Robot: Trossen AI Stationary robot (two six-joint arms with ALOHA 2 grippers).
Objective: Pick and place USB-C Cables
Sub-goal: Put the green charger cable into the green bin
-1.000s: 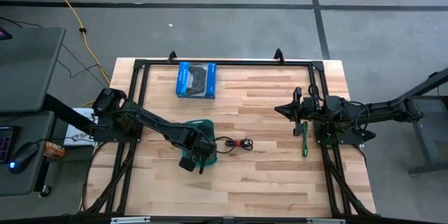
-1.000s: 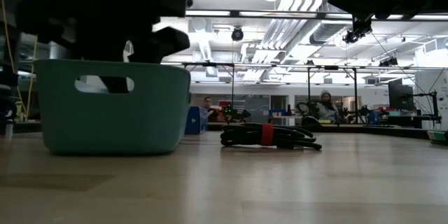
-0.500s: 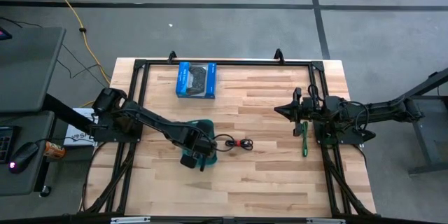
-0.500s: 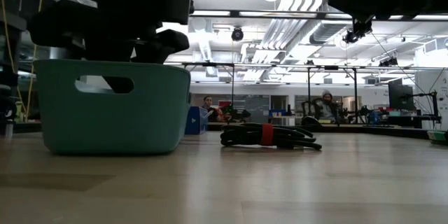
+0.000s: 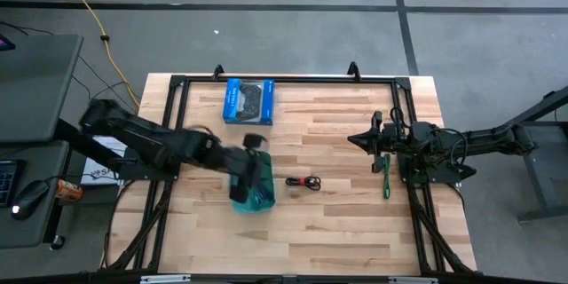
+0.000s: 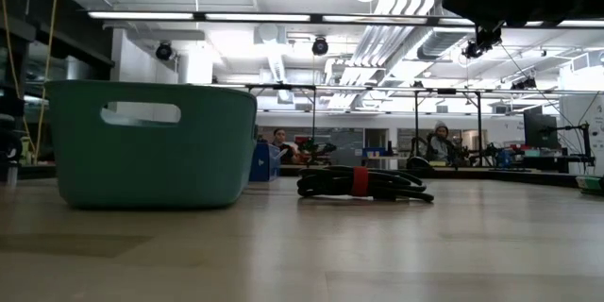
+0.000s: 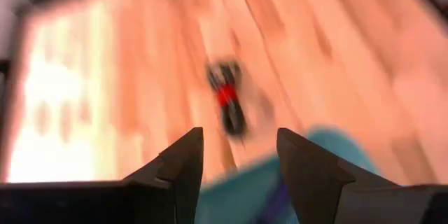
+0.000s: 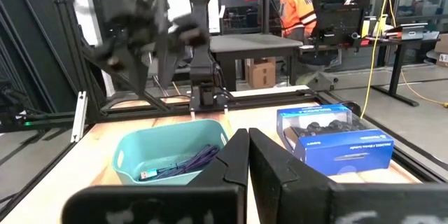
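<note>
My left gripper (image 5: 252, 167) hangs open high above the teal bin (image 5: 256, 199), blurred with motion; its fingers (image 7: 183, 159) stand apart with nothing between them. Ahead of it, the black cable with the red tie (image 7: 225, 99) lies flat on the table (image 5: 304, 182), just right of the bin. Purple and blue-teal cables (image 8: 183, 165) lie inside the bin (image 8: 172, 148). The green cable (image 5: 386, 177) lies on the table beside my right arm. My right gripper (image 5: 357, 139) waits shut at the table's right side, its fingers (image 8: 235, 155) together.
The blue box picturing a game controller (image 5: 248, 101) lies near the table's far edge. Black frame rails (image 5: 173, 124) run along the table's left, far and right sides. Bare wood lies between the black cable and my right gripper. People sit in the room beyond (image 6: 439, 140).
My left gripper has risen quickly from just over the teal bin, almost out of the top of the low view, and it is still above the bin. The bin and the black cable have stayed where they were.
</note>
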